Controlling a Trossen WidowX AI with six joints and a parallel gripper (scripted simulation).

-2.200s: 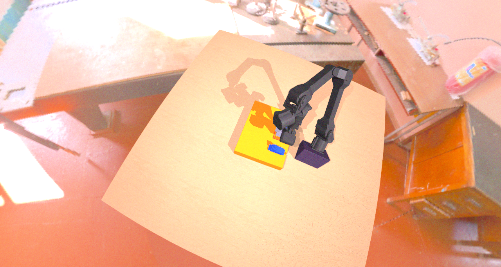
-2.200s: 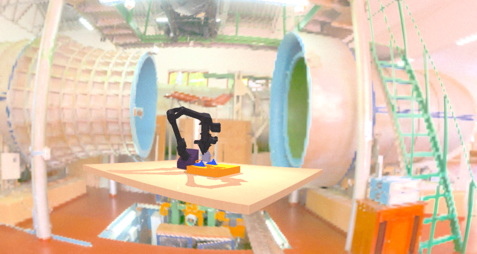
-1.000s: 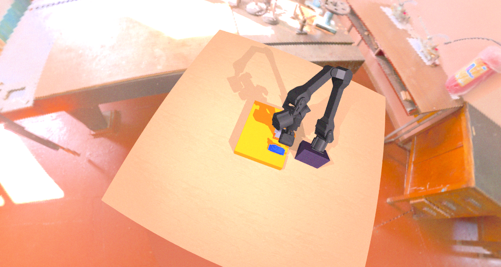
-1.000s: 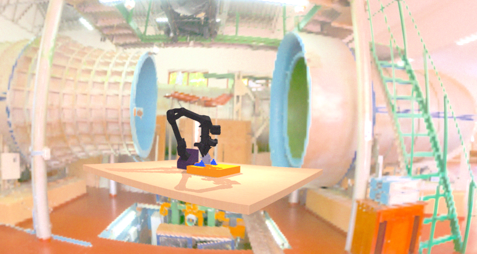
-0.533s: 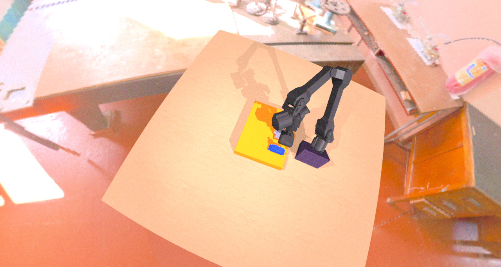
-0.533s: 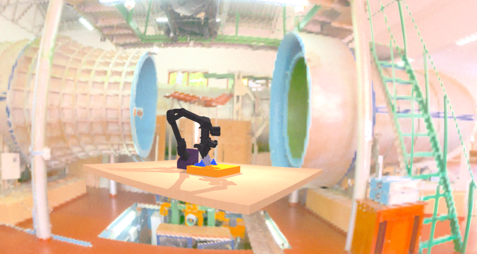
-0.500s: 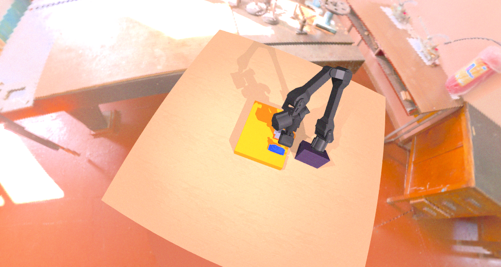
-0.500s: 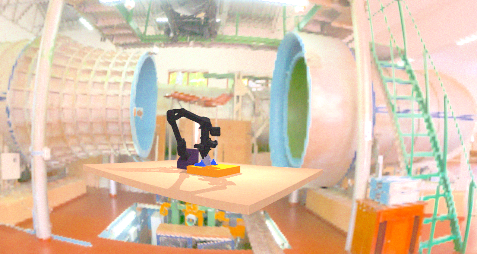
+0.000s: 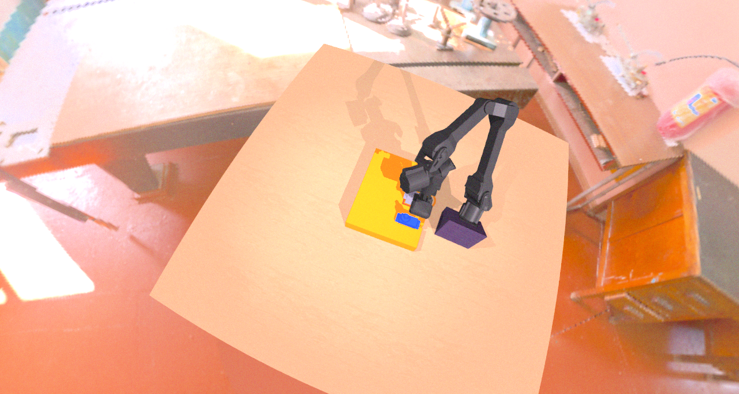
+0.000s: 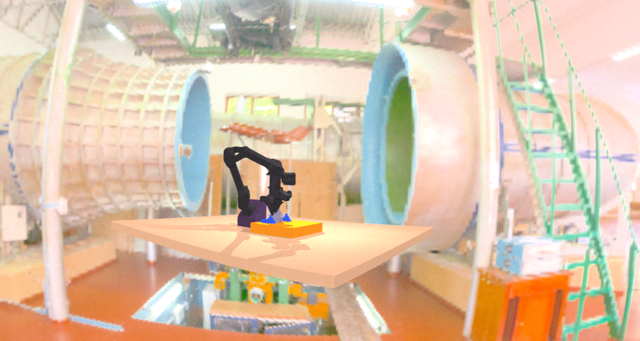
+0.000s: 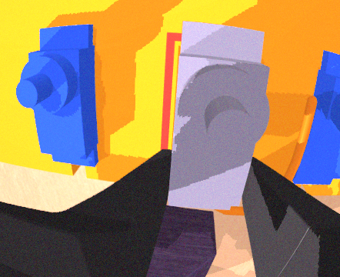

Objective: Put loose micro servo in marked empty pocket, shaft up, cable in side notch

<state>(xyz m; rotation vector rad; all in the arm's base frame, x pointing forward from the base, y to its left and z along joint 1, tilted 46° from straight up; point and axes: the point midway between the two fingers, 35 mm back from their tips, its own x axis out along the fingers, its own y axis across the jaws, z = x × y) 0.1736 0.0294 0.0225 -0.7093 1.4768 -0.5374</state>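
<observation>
The loose grey servo [image 9: 409,199] [image 10: 278,216] [image 11: 216,154] is upright, its output shaft pointing up. My gripper [image 10: 274,211] [image 11: 207,163] is shut on it, one finger on each side. The servo stands higher than the blue servos, over the marked pocket on the yellow deck [image 9: 369,205] [image 10: 308,228] [image 11: 147,96]. The pocket's red outline [image 11: 168,96] shows along the servo's left side in the wrist view; the servo hides most of the pocket. An orange cable [image 11: 305,127] curves up on the right. Whether the servo's bottom is inside the pocket is hidden.
One blue servo [image 9: 408,220] [image 10: 269,219] [image 11: 60,135] sits in the deck on one side of the pocket, another blue servo [image 10: 286,217] [image 11: 324,154] on the other, close to the cable. The purple base block [image 9: 459,231] [image 10: 251,213] [image 11: 185,238] stands beside the deck.
</observation>
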